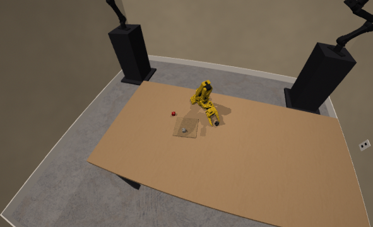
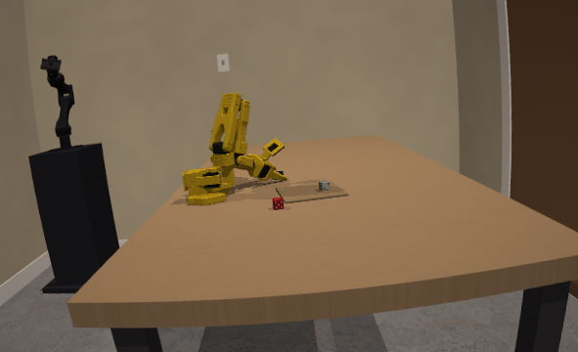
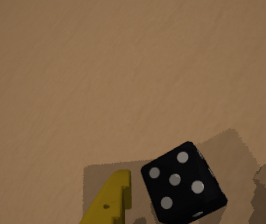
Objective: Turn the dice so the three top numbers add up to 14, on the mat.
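Note:
A tan mat [image 1: 186, 127] lies flat on the table, also in the exterior view [image 2: 312, 192]. A grey die [image 1: 183, 130] [image 2: 324, 185] sits on it. A red die [image 1: 173, 113] [image 2: 278, 203] lies on the bare table beyond the mat's far left corner. A black die [image 1: 216, 123] lies on the table to the right of the mat. In the wrist view the black die [image 3: 184, 184] shows several white pips and sits between my fingers, with a gap on each side. My gripper [image 1: 214, 121] [image 3: 198, 176] is low over the table, partly open and clasping nothing.
Two black pedestals with camera arms stand off the table, one at the back left [image 1: 130, 53] and one at the back right [image 1: 322, 77]. My yellow base [image 2: 205, 186] sits at the table's far edge.

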`<state>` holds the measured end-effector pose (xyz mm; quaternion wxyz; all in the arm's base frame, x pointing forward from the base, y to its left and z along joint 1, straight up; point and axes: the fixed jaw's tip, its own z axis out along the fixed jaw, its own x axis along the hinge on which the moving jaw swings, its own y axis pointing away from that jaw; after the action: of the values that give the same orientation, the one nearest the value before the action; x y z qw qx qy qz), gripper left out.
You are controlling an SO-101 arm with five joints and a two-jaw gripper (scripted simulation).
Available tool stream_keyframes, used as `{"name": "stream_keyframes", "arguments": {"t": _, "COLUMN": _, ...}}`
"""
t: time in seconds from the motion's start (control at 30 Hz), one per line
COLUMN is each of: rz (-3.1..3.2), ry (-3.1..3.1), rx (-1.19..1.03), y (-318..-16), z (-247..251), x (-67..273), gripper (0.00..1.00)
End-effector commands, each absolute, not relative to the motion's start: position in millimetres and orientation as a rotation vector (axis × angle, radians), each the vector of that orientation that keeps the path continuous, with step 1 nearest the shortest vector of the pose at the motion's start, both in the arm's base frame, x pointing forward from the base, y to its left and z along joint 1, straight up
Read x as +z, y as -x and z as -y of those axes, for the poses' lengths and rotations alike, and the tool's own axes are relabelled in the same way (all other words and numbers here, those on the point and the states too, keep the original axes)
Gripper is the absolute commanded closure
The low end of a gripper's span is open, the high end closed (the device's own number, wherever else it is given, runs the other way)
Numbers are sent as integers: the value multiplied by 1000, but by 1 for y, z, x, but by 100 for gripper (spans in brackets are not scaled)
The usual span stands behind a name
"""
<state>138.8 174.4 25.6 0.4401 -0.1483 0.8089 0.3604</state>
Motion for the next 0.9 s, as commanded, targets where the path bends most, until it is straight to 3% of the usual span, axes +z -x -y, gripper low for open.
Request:
{"name": "stream_keyframes", "arguments": {"t": 0.0, "rz": -2157, "ry": 101, "rx": 1030, "y": -136, "z": -178, "x": 10, "gripper": 71}}
{"name": "stream_keyframes", "arguments": {"t": 0.87, "rz": -2290, "ry": 241, "rx": 889, "y": -156, "z": -210, "x": -27, "gripper": 71}}
